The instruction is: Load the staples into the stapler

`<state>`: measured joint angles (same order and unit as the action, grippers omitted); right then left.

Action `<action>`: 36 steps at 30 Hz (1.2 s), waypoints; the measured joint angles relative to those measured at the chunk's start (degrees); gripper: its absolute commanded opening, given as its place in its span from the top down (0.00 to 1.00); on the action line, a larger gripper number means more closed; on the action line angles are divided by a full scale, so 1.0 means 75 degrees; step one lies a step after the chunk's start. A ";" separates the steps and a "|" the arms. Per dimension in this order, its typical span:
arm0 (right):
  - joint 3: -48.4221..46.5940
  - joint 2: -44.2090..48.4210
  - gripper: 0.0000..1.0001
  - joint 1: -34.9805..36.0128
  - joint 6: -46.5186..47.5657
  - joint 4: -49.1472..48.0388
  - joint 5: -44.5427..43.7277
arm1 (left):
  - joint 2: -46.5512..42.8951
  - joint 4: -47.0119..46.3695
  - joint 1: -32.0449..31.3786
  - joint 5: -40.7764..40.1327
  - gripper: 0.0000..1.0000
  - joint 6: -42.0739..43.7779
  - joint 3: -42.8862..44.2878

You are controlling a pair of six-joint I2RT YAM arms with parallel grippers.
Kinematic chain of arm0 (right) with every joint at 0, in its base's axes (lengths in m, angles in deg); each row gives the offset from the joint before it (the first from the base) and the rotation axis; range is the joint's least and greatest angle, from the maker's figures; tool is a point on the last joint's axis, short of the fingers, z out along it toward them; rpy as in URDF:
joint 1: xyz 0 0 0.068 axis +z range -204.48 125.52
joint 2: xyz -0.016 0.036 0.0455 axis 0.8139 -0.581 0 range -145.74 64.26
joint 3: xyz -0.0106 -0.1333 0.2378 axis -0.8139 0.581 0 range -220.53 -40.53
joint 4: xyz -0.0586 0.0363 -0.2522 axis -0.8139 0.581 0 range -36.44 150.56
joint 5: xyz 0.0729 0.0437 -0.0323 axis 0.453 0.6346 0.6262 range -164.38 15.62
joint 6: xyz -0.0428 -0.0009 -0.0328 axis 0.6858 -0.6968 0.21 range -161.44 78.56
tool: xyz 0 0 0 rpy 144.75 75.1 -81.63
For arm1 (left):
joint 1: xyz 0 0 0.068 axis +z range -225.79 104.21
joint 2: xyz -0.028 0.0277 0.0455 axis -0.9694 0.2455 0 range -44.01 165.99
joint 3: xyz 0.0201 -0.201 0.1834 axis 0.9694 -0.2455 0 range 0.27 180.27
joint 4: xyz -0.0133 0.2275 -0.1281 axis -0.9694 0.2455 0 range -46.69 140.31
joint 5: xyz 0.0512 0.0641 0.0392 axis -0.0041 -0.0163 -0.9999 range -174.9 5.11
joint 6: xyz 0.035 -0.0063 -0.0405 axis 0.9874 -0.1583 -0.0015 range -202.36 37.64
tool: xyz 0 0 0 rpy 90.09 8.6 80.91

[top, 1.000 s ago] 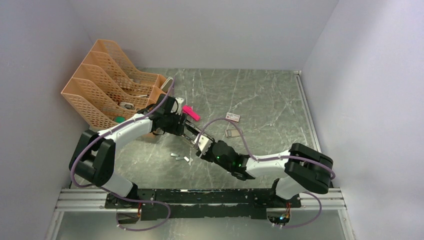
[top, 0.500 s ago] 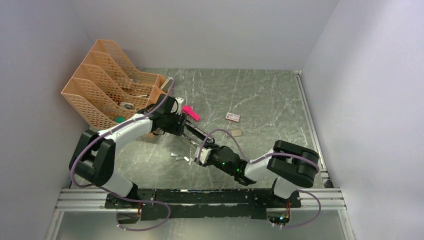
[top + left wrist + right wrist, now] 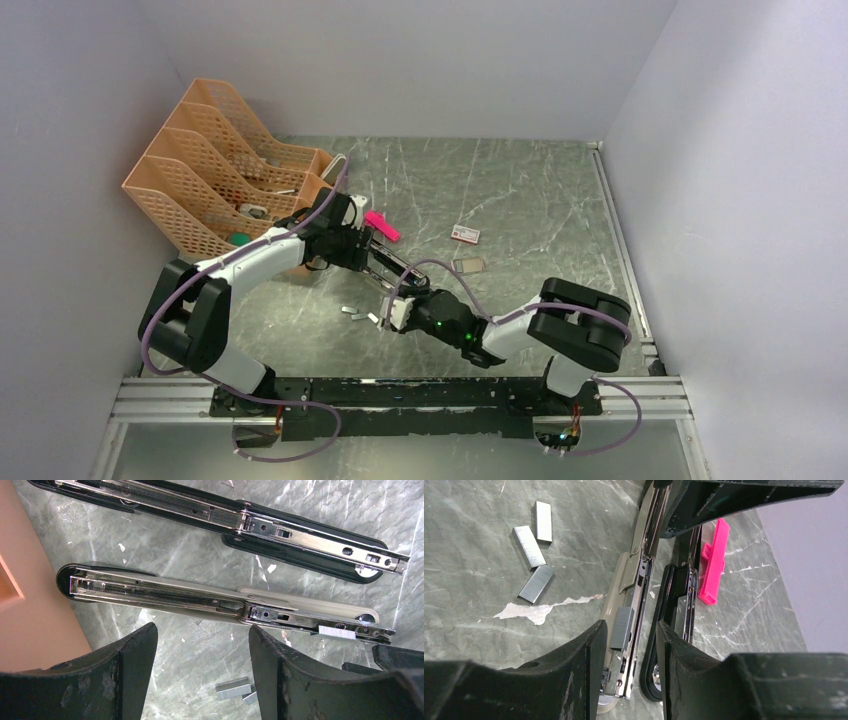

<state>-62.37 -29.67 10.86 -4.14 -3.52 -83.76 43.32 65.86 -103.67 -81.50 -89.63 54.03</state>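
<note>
- Top view: my left gripper (image 3: 362,250) hung over the far end of the stapler (image 3: 386,263). The stapler lay opened on the table (image 3: 520,190) near the orange file rack (image 3: 200,170). My right gripper (image 3: 392,312) was at its near end. Loose staples (image 3: 350,310) lay close by. The pink piece (image 3: 381,226) and white box (image 3: 465,234) lay further back.
- Left wrist view: my left jaws were spread wide and gripped nothing. The black stapler lay flat beyond them. A grey stapler (image 3: 200,597) lay parallel and nearer, with a staple strip (image 3: 336,631) on its rail.
- Right wrist view: my right jaws were part-way apart and held back from the grey stapler's rail. The staple strip lay beyond my fingertips (image 3: 574,675). A gap showed between them, so it was not clenched.
</note>
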 measured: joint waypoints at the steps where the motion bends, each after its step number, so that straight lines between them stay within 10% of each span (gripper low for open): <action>1: -0.0035 -0.0020 0.56 0.0000 0.0020 0.0020 0.0000 | 0.0000 0.0000 0.0000 0.0000 0.28 0.0000 0.0000; 36: -0.0545 -0.0513 0.61 0.0143 0.0498 0.0889 -0.0469 | 0.0000 0.0000 -0.0058 -0.0032 0.28 0.0009 -0.0035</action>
<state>-66.46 -33.52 11.93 -0.40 3.14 -87.28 43.32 65.86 -104.10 -81.74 -89.56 53.76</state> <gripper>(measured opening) 0.398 0.718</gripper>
